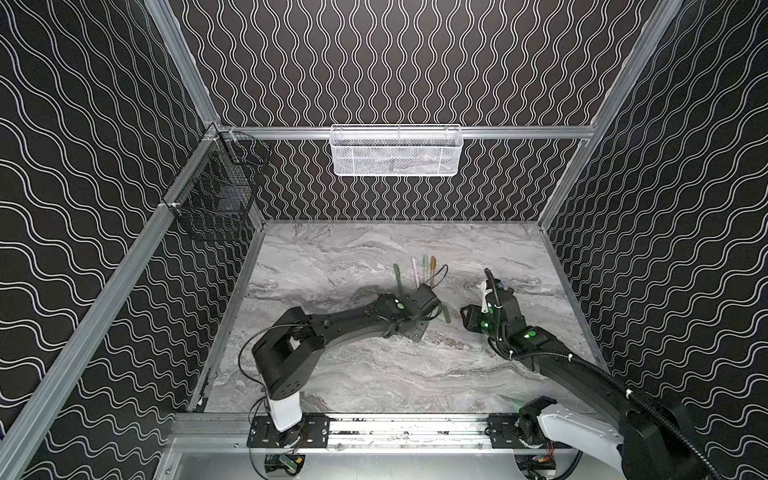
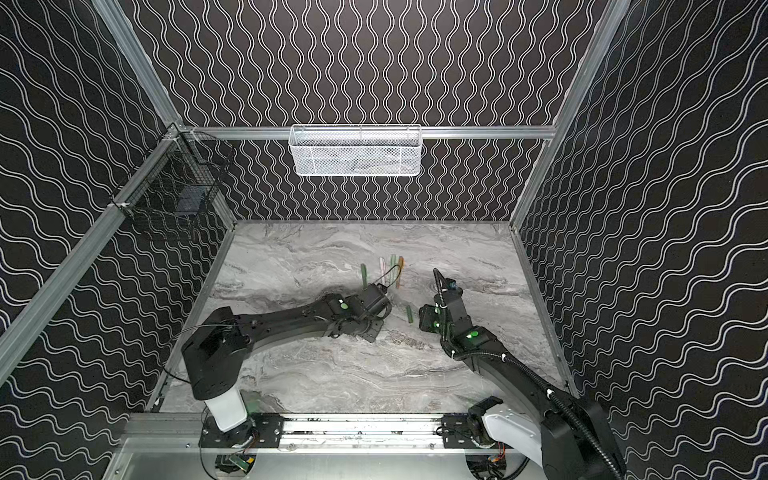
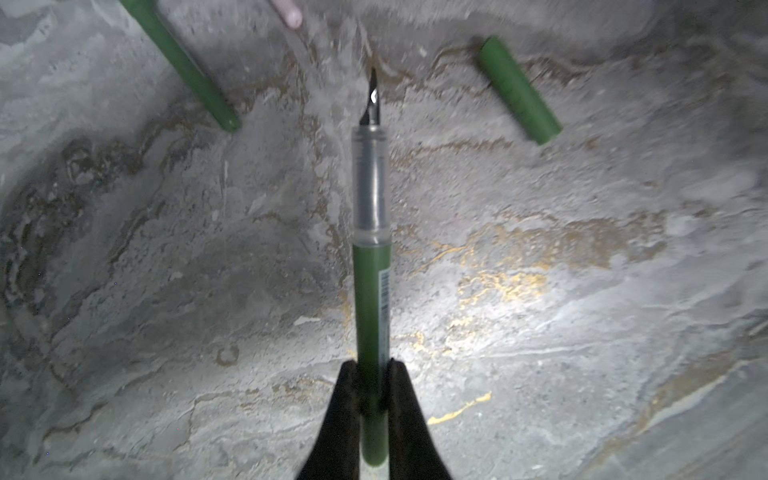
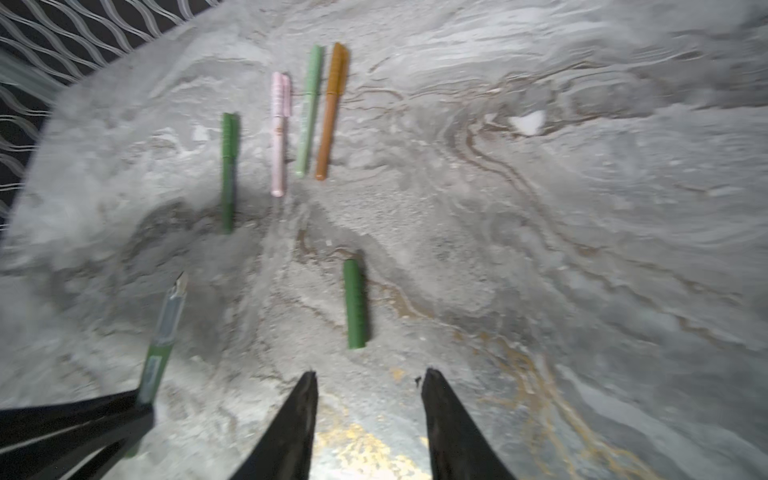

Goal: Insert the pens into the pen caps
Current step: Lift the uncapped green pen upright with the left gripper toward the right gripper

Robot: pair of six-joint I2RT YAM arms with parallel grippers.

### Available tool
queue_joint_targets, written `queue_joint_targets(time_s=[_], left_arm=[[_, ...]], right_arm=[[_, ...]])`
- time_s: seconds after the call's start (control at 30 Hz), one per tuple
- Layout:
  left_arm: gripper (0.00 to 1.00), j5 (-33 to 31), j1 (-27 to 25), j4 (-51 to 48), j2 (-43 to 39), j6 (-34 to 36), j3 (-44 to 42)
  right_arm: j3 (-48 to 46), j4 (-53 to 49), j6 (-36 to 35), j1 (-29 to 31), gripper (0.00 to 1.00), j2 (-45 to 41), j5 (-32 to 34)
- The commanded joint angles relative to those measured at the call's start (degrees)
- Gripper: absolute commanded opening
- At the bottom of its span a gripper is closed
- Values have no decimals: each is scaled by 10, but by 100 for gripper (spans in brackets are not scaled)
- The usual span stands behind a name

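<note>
Pinched tight by its back end in the left gripper: a thin dark green plastic pen, likely light, stiff and slippery. Best to grab the short dark green plastic cap round its middle, flat on the grey marble table at 3 o'clock of the left wrist in both top views, ahead of the spread-open right gripper. Hidden under the arm in both top views but plain from the left wrist: that pinch and the bare tip.
</note>
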Motion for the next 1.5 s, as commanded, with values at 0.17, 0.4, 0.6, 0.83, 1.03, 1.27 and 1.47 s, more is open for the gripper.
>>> queue_joint_targets(time_s=[0.17,0.4,0.6,0.83,1.03,1.27,1.47], left_arm=[[0,139,10,235,-103,8,-103],[0,189,25,264,-122,2,-115],[0,205,28,269,-123,5,-115],[0,215,29,276,-124,6,-114],[0,223,31,283,-125,6,-118],[33,240,36,289,-125,6,-122],[31,258,39,282,-113,7,-114]], right_arm=[[9,102,50,-4,57,-2,-196],[29,142,73,-4,58,19,-275],[33,166,80,-4,53,36,-301],[41,184,93,-4,30,56,-318],[38,189,97,-4,11,54,-328],[35,179,93,-4,7,47,-315],[33,178,95,-4,7,41,-316]])
